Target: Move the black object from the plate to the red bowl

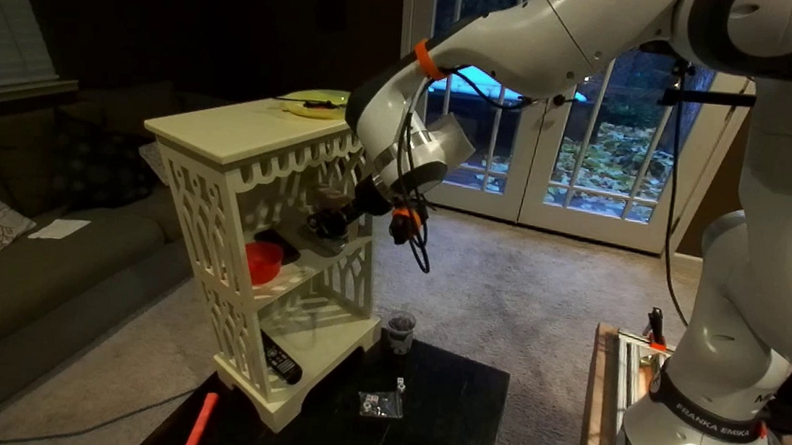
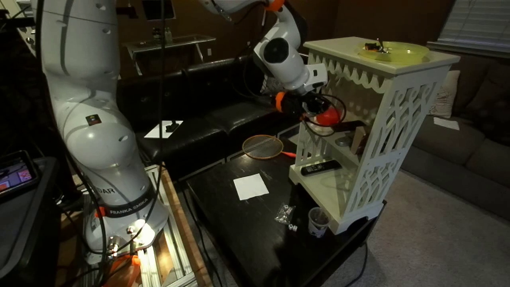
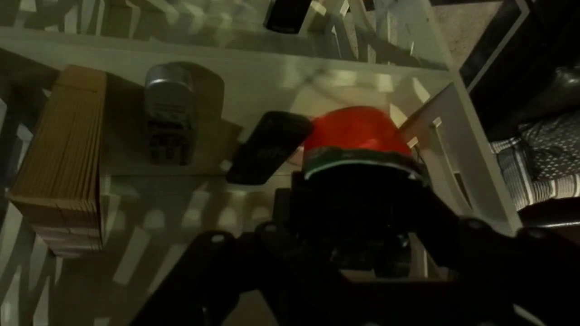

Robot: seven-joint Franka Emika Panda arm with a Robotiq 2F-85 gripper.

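The red bowl sits on the middle shelf, near one side wall. It also shows in both exterior views. My gripper is outside the shelf bay, in front of the bowl in the wrist view. Its fingers stand apart on both sides of a dark mass, which I take as the black object, held between them. A pale greenish edge overlaps the bowl; contrast is too low for details. The yellow-green plate lies on the cabinet top, with a small black-and-orange item on it.
The white cabinet has side walls and a top board. A black flat item, a grey handset and a brown block share the shelf. A remote lies below. A cup stands on the table.
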